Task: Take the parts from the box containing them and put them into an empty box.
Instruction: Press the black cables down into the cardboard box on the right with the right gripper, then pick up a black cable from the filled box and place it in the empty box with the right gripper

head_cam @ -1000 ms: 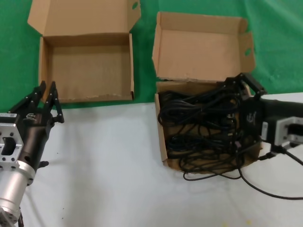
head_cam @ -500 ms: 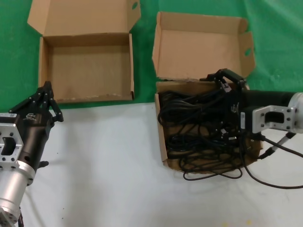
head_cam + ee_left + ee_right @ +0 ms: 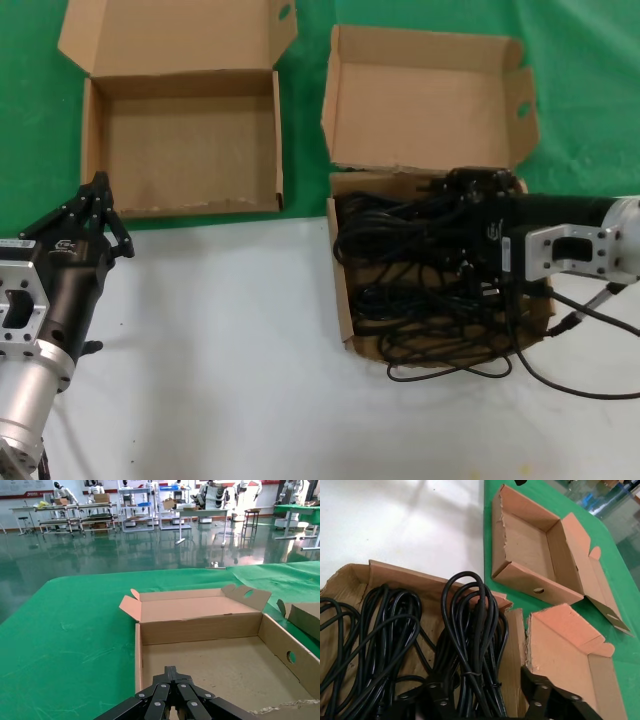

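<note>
- Two tools are showing in the head view: the right tool (image 3: 470,190) is reaching down into the box containing them (image 3: 440,265), at its back wall under the raised lid, while the left tool (image 3: 95,215) is waiting over the white surface (image 3: 220,360), just in front of the empty box (image 3: 185,140).
- Beneath and beside the right tool, the parts (image 3: 420,270) are lying as tangled loops of thin black cable, one loop spilling over the near wall onto the surface.
- Judging from this, the step in hand is closing on a single bundle; lifting slowly should be letting neighbouring loops slide free.
- From the left wrist, the left tool (image 3: 171,687) is sitting with its fingers drawn together to a point, holding nothing; the empty box (image 3: 200,627) is lying straight ahead, matte brown cardboard with low walls and a bare floor.
- From the right wrist, the right tool (image 3: 485,692) is standing wide, one finger (image 3: 437,692) on either side of an upright looped bundle of the parts (image 3: 470,640), which is cinched by a thin tie.
- Cables here are looking smooth and springy, so gripping near the tie is probably the best way of keeping the loops together.
- Torn, soft edges are showing on the box containing them (image 3: 400,572), which could snag a dragged plug.
</note>
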